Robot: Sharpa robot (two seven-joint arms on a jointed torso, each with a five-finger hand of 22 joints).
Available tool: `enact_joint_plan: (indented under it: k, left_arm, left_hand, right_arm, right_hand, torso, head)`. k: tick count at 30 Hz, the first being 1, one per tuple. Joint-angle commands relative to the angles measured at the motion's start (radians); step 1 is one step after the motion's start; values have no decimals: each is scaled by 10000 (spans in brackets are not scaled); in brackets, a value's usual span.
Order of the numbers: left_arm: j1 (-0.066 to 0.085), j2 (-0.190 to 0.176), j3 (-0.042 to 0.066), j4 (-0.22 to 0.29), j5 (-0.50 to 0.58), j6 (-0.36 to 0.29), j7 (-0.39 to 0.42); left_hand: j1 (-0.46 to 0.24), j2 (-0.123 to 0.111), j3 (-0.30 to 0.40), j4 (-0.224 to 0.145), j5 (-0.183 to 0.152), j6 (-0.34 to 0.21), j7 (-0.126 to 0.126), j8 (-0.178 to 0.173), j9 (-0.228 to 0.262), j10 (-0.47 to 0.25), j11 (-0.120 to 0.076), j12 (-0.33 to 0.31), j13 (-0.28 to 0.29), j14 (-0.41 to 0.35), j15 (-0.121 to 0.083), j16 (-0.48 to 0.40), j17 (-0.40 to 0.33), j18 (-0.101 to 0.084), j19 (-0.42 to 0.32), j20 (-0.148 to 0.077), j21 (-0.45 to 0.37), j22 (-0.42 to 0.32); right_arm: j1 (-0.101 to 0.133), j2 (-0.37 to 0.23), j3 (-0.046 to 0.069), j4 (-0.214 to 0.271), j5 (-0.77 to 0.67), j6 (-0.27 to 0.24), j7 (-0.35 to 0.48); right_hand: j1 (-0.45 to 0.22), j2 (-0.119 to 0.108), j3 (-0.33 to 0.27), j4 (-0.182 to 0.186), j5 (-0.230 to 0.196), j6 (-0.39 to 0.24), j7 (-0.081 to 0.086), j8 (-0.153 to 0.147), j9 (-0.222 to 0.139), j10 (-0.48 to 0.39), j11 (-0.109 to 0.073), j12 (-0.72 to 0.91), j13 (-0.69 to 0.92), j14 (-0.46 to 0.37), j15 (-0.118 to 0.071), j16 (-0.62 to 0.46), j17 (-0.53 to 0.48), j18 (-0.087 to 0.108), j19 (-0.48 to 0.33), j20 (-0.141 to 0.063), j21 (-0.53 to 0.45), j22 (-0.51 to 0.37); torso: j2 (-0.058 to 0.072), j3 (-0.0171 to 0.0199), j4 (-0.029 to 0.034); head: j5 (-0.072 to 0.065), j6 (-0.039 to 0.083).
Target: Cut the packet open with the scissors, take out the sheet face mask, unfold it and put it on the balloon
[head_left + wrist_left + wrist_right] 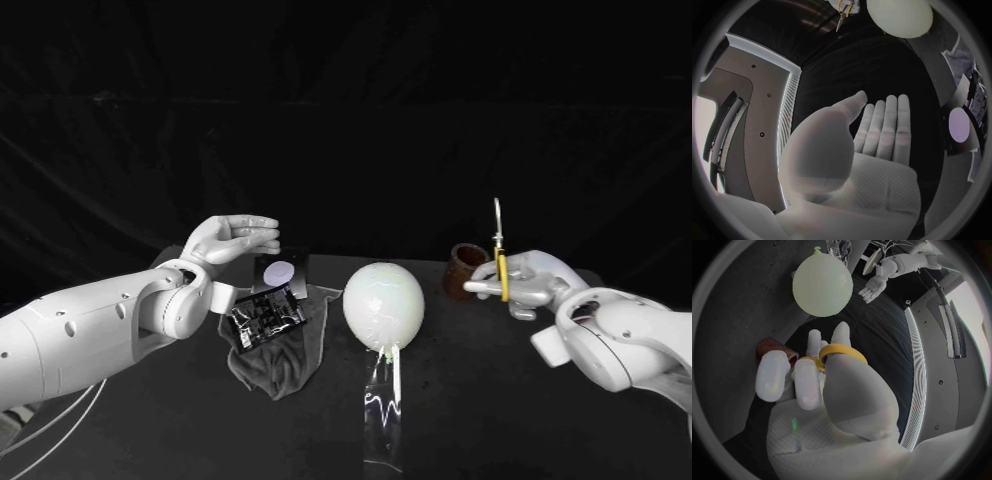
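The pale balloon (384,305) lies at the table's middle, also seen in the wrist views (901,17) (822,285). Left of it is the black packet (274,298) in front of a card with a white round mark (962,123), lying on a crumpled grey sheet (274,358). My left hand (231,238) hovers above and left of the packet, fingers straight and together, holding nothing (879,137). My right hand (522,282) is right of the balloon and grips the yellow-handled scissors (500,262), blades pointing up. The yellow loops (842,351) sit around its fingers.
A brown cup (464,270) stands just behind my right hand, close to the balloon's right side (772,346). A glossy clear strip (381,400) runs from under the balloon toward the table's front edge.
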Motion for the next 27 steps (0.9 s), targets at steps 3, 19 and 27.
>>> enact_joint_plan:
  k: [3, 19, 27]
  left_arm:
    - [146, 282, 2, -28, 335, 711, -519]
    - [1026, 1138, -33, -1841, -59, 1408, -1028]
    - [1540, 1482, -33, -2504, -232, 1462, -941]
  left_hand:
    - [-341, -108, 13, 161, -19, 91, 8, 2, -64, 252, -26, 36, -11, 269, -61, 146, 71, 2, -36, 8, 56, 17]
    - [-746, -353, 16, 544, -16, 212, -50, -27, -152, 544, -97, -37, -10, 446, -128, 229, 170, -2, -364, 182, -185, -139]
    - [-626, -380, 202, 610, -15, 387, -191, 32, -166, 756, -198, -81, -10, 252, -135, 93, 159, -17, -606, 298, -361, -245]
  right_arm:
    - [480, 463, 17, -461, -1607, 1285, -1385]
    - [1495, 4232, 31, -5007, -4778, 3726, -2110]
    - [1496, 5795, 39, -7066, -6288, 4079, -1810]
  right_hand:
    - [1682, 1477, 1, -107, 28, 258, -110, -23, -38, 740, -443, 162, 20, 188, -85, 158, 234, -121, 241, -69, 300, 1674]
    - [2472, 1493, 965, -294, 465, 551, -214, -9, -46, 1339, -618, 380, 283, 494, -283, 452, 810, -299, 759, -314, 1043, 1911]
    - [2505, 1457, 1072, -301, 511, 508, -181, -30, -29, 1286, -587, 343, 313, 497, -258, 438, 807, -295, 739, -299, 1011, 1901]
  torso:
    - [0, 6, -10]
    - [100, -2, 69]
    - [303, -46, 130]
  head:
    - [-348, 297]
    - [-649, 698]
    - [-674, 798]
